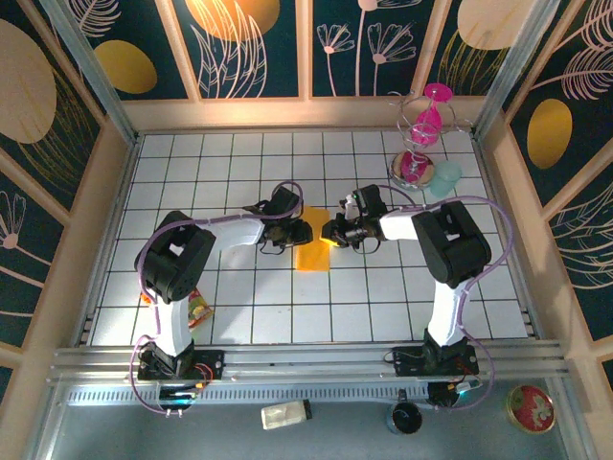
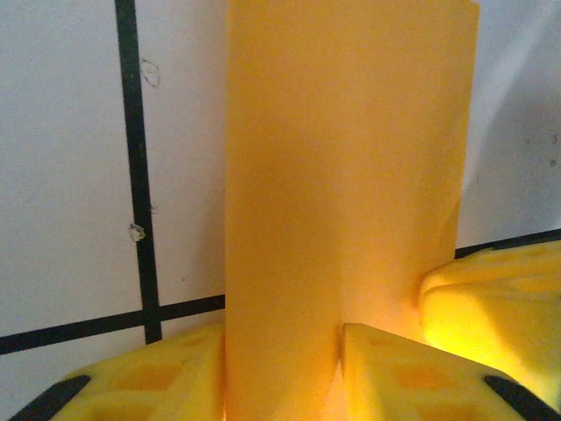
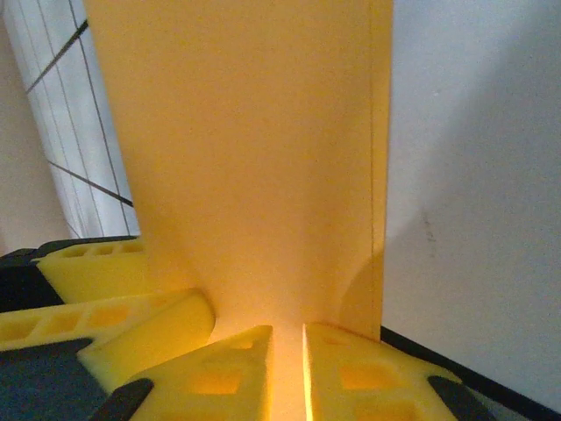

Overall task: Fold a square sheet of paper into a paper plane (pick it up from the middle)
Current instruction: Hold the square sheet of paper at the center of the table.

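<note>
Each at the folded square sheet of paper (image 1: 312,255) with its fingertips apart, the left gripper (image 1: 304,233) and right gripper (image 1: 332,233) likely needed even tension, holding the edges ahead aligned.

— What is the surface (image 1: 239,153) like?
— White square tiles with dark grid lines (image 2: 130,175), boxed in by a pale wooden frame (image 1: 305,48) along the far, left and right edges.
— And the walls?
— Dark teal panels (image 1: 259,67) drawn with white leaves and flowers, dotted with golden ovals (image 1: 124,65). The oval above the far edge glows brightest and warmest.
— The near edge?
— A metal rail (image 1: 306,359) runs along it, with a grey strip (image 1: 105,431) beyond.
</note>
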